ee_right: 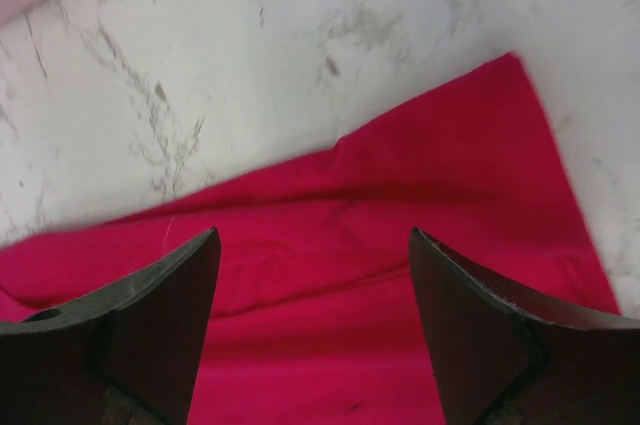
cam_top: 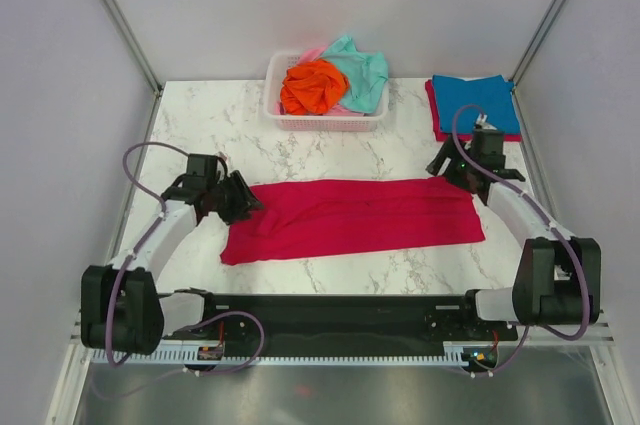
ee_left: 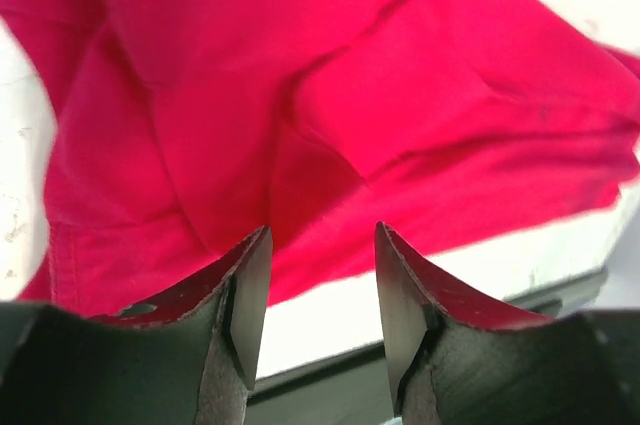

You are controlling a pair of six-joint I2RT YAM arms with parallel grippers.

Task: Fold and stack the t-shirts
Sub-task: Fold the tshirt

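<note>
marble tabletop [cam_top: 300,150] | crimson t-shirt [cam_top: 350,217] lay across its middle as a long strip, looked part-folded | left gripper [cam_top: 240,198] at its left end, right gripper [cam_top: 446,167] at its right end, both jaws parted and empty | next: grip the ends, fold crosswise, move it to the blue-topped stack [cam_top: 470,97]

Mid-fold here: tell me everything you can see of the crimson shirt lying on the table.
The crimson t-shirt is plain soft cloth, folded into a long band lying flat across the marble table, lightly creased, with layered fold edges showing. The left pincer stands open at its left end and the right pincer open over its far right corner; neither grips it.
</note>
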